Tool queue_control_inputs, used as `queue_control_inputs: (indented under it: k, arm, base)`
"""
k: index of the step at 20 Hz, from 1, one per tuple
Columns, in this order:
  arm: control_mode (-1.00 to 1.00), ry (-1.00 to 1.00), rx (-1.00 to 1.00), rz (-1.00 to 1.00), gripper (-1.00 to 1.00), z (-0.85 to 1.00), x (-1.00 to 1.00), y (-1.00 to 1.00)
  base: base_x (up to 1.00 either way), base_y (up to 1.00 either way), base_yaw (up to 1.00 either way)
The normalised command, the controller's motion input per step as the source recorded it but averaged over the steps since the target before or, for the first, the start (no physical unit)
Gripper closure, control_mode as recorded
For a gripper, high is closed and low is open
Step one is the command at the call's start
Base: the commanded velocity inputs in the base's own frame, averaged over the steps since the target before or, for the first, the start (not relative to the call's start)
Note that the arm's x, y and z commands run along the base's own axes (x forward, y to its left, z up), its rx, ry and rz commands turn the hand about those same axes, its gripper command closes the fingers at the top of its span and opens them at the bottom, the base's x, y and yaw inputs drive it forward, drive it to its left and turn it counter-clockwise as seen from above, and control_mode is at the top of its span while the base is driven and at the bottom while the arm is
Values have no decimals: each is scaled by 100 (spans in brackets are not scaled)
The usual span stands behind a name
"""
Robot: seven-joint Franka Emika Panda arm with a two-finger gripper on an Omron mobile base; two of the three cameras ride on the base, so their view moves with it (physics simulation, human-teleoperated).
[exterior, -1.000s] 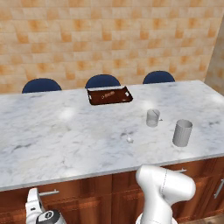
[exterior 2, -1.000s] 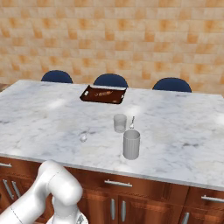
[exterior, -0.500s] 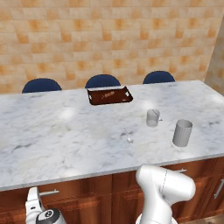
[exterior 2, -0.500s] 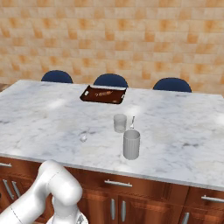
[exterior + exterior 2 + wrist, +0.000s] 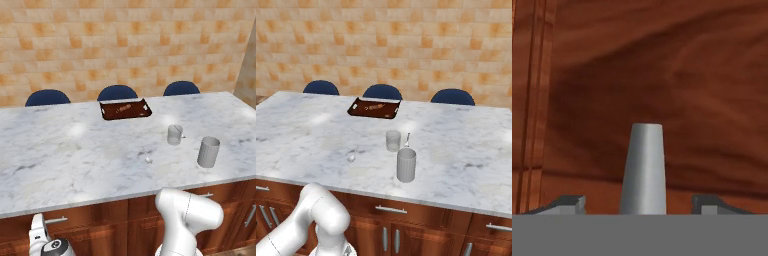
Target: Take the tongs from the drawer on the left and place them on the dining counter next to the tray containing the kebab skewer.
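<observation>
Your pincer (image 5: 642,206) is open: its 2 dark fingertips (image 5: 563,203) stand apart, 1 on each side of the silver bar handle (image 5: 643,167), with a clear gap between each tip and the bar. The handle runs straight away from the pincer, midway between the tips. Just beyond it you face the red-brown wood front of the drawer (image 5: 672,75), close up, with a vertical seam off to the pincer's left in the hand view.

You cannot see the tongs from here; the drawer front looks flush with the cabinets, so where they lie inside cannot be told.

In the left base view the hand sits low, below the edge of the counter (image 5: 75,150), at the far left of the cabinet row. Everything else is above the pincer and off to its right. The tray (image 5: 145,111) rests at the far edge of the marble top, well apart from the pincer, with the kebab skewer (image 5: 122,107) lying inside it. Further right stand a clear glass (image 5: 174,135) and a taller grey cup (image 5: 208,152), apart from each other, and a tiny silvery utensil (image 5: 148,159) lies nearer your side. 3 blue stools (image 5: 117,92) line the far side of the counter.
</observation>
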Motion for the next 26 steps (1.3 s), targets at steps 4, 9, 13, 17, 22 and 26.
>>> queue_control_inputs:
  k: [4,9,13,17,22,26]
  arm:
    - [-100,0,0,0,100,0,0,0]
    - [-100,0,0,0,100,0,0,0]
    - [-100,0,0,0,100,0,0,0]
    - [-100,0,0,0,100,0,-25,0]
    - [-100,0,0,3,100,0,-44,0]
    - [-100,0,0,2,100,0,-41,0]
  base:
    - [0,0,0]
    - [0,0,0]
    - [0,0,0]
    - [0,0,0]
    - [0,0,0]
    - [0,0,0]
